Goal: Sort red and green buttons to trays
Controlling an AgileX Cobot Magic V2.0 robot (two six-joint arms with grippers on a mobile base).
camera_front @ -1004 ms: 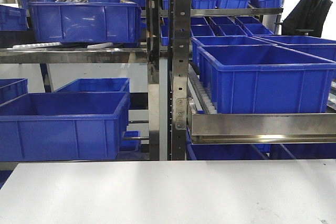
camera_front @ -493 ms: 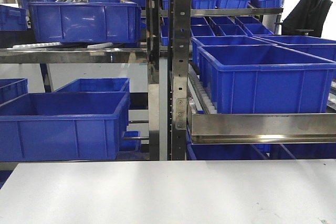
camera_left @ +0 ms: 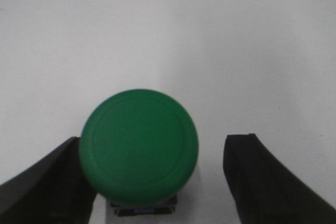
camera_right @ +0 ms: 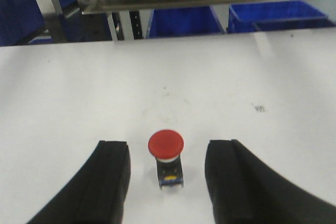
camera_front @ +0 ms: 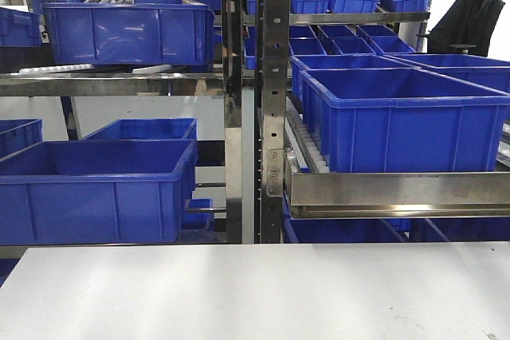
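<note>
No part of the sorting was shown as completed. Neither the red tray nor the green tray was to be seen in any view, so it could not be told where they lay or whether anything had been put in them.

The green button was seen in the left wrist view. Its domed cap filled the space between the jaws of the left gripper, and its dark base just showed below the cap. It appeared to be standing upright on the white table. The jaws were spread wide. One finger was partly overlapped by the cap, so contact there could not be settled, while the other stood clearly apart. Nothing was judged to be held.

The red button was seen in the right wrist view, upright on the table on its dark block base. It was framed by the right gripper, whose jaws were wide apart with bare table showing on both sides of the button. It had not been grasped.

In the front view only the far part of the table was shown, with blue crates on metal racking behind it.

The task was therefore judged to be at its start. Both buttons were lined up for a grasp, while closing, lifting, carrying and placing by colour were all left to be done.
</note>
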